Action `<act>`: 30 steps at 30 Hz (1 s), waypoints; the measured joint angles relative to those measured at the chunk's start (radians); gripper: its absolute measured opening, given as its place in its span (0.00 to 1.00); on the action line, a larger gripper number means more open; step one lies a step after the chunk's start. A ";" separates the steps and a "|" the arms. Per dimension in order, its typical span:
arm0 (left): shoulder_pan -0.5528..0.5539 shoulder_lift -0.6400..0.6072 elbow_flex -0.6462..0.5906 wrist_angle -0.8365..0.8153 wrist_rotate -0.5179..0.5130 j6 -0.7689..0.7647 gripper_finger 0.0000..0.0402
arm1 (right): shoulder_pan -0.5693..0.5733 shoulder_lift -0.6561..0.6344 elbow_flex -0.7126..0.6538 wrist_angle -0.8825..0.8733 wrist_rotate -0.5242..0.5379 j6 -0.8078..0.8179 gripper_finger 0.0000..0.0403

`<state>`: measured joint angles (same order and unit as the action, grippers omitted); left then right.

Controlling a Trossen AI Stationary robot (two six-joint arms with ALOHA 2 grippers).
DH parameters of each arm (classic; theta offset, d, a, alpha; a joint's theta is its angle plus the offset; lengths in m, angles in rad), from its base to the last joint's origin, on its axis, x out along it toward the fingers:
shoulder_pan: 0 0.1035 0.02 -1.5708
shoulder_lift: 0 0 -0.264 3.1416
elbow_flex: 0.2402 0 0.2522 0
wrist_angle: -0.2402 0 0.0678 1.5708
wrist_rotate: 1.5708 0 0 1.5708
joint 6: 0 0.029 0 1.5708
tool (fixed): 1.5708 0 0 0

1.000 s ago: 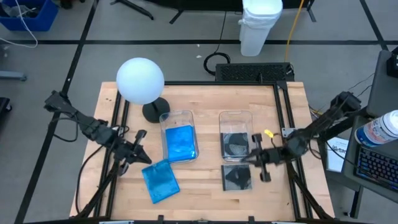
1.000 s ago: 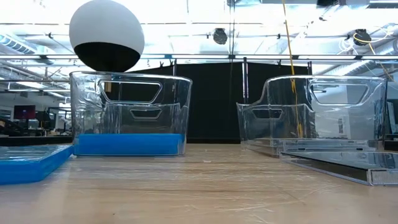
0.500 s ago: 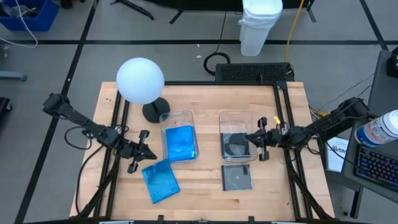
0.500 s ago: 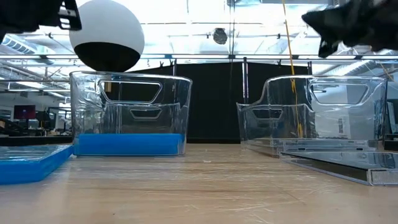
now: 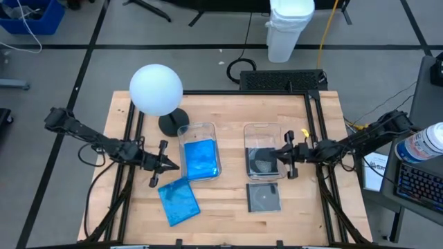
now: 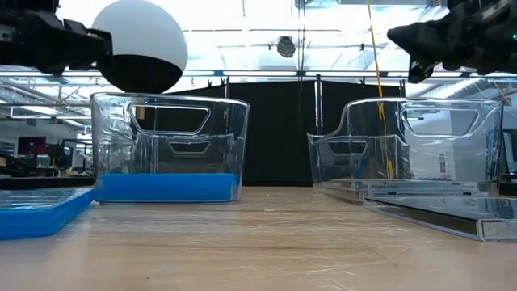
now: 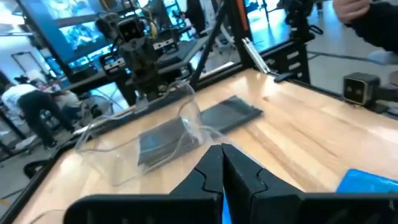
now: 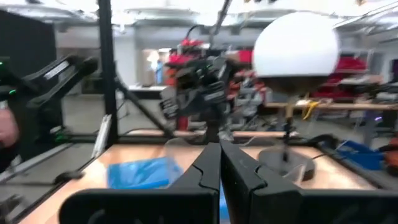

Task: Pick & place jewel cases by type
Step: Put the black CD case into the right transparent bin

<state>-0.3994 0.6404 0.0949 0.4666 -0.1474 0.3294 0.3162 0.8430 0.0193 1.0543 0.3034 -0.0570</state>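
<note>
On the wooden table [image 5: 228,214], two clear bins [image 5: 199,151] near the centre hold sorted jewel cases. A blue case [image 5: 178,200] and a dark case [image 5: 264,197] lie loose toward the near edge. The left claw [image 5: 171,166] and right claw [image 5: 275,156] hover pressed together, empty. Likely between picks: each must spread and descend.

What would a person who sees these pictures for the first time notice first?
The big white globe lamp at the table's back left stands out most. In front of it stand two clear bins: the left bin holds a blue jewel case, the right bin a dark jewel case. One more blue case and one dark case lie on the table before them, with the left tool and right tool raised, fingers closed and empty.
</note>
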 joint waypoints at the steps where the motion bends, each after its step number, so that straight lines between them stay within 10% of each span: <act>1: 0.002 0.007 -0.009 0.014 0.013 -0.002 0.02 | 0.000 0.000 0.000 -0.011 -0.017 0.008 0.00; 23: 0.058 0.050 -0.038 0.062 -0.078 -0.220 0.01 | 0.001 0.000 -0.002 -0.073 -0.019 -0.068 0.00; 30: 0.023 0.162 -0.038 0.036 -0.329 -0.365 0.01 | 0.001 -0.001 -0.002 -0.003 -0.018 -0.069 0.00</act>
<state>-0.3759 0.8022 0.0567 0.5029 -0.4769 -0.0352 0.3176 0.8425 0.0174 1.0512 0.2855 -0.1257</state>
